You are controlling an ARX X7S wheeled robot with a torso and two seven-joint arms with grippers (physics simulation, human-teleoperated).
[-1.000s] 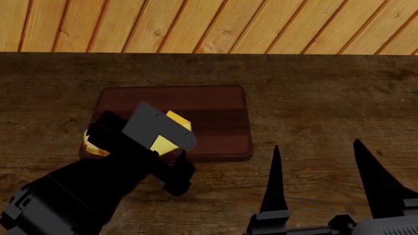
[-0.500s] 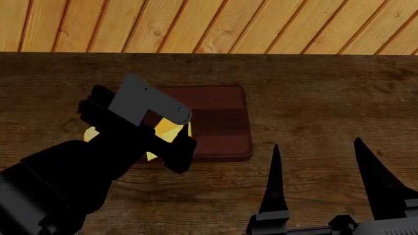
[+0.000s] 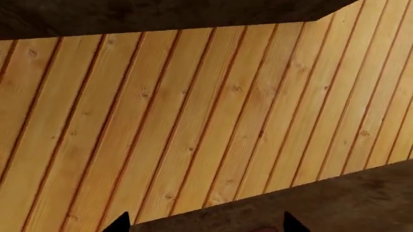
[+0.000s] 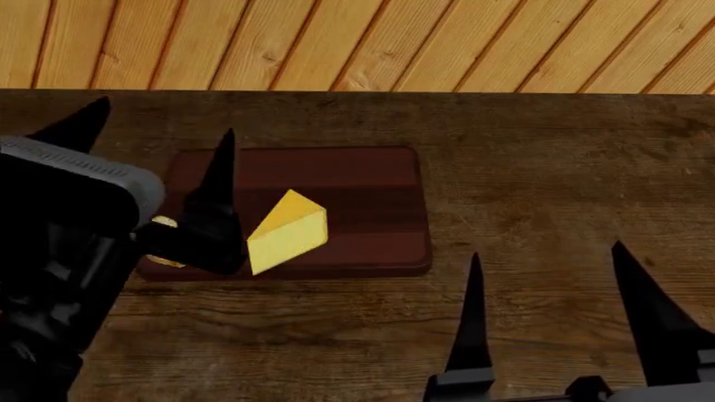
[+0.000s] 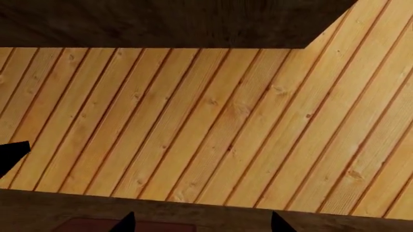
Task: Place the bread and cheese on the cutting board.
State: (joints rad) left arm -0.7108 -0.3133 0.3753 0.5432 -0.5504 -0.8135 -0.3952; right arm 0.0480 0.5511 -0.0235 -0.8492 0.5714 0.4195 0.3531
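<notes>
It looks like a kitchen: a dark wooden worktop (image 4: 558, 167) carries a cutting board (image 4: 369, 180) with cheese (image 4: 288, 230), before light pine panelling (image 4: 357, 42).

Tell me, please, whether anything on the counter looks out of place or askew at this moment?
Nothing stands out. The cheese rests on the cutting board, angled across its stripes. The bread sits at the board's left edge, mostly hidden behind the open left tool.
</notes>
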